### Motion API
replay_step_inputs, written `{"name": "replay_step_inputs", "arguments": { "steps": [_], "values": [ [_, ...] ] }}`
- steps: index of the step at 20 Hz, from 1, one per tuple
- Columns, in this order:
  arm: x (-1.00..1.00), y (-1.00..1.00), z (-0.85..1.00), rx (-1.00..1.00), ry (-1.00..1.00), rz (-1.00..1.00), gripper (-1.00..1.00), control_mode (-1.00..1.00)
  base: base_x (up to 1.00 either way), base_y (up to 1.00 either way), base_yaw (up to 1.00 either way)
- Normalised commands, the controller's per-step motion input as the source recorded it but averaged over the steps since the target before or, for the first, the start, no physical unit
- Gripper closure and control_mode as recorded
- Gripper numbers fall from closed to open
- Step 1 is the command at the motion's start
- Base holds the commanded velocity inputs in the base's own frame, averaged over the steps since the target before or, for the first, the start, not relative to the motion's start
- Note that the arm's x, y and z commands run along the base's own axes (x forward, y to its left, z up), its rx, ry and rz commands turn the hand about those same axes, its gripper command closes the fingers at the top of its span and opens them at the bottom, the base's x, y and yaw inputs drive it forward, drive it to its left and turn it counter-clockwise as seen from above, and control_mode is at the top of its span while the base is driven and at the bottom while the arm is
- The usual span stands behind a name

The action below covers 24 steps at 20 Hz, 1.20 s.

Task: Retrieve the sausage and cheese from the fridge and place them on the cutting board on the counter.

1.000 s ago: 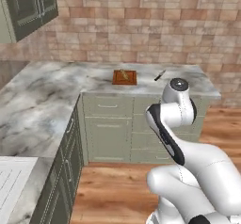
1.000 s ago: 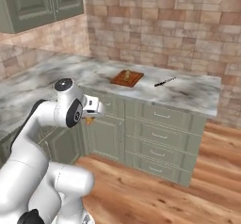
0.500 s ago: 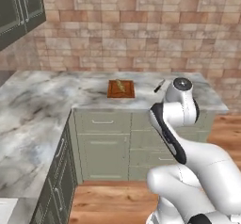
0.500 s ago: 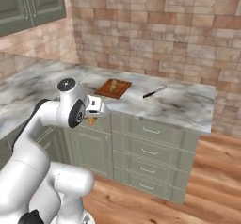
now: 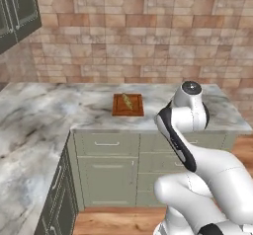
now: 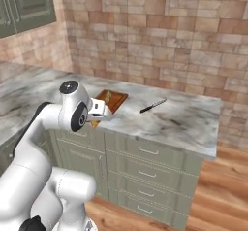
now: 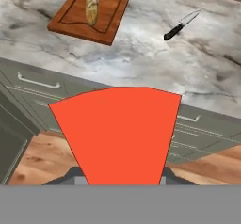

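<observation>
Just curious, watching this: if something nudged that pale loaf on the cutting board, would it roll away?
The loaf looks long and rounded, so sideways it might roll. The cutting board seems to have a shallow groove near its edge, which might not stop it. It looks stiff, likely light.

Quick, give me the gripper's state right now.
Gripper: shut on the cheese, its red face toward the hand camera, held short of the counter.

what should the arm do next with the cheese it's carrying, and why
Probably reach forward over the counter toward the cutting board. The gripper holds the cheese in front of the cabinets, short of the board. A bread loaf lies along the board's middle, so aim for a bare side.
</observation>
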Motion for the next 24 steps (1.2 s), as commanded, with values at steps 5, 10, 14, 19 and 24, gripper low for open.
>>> {"name": "replay_step_inputs", "arguments": {
  "steps": [5, 10, 14, 19, 24],
  "values": [
    [0.00, 0.00, 0.00, 0.00, 0.00, 0.00, 1.00, 1.00, 0.44, 0.34, 0.00],
    [0.00, 0.00, 0.00, 0.00, 0.00, 0.00, 1.00, 1.00, 0.40, 0.58, -0.08],
    [0.00, 0.00, 0.00, 0.00, 0.00, 0.00, 1.00, 1.00, 0.54, 0.48, -0.27],
    [0.00, 0.00, 0.00, 0.00, 0.00, 0.00, 1.00, 1.00, 0.64, 0.30, -0.38],
    [0.00, 0.00, 0.00, 0.00, 0.00, 0.00, 1.00, 1.00, 0.53, 0.36, -0.19]
  ]
}}
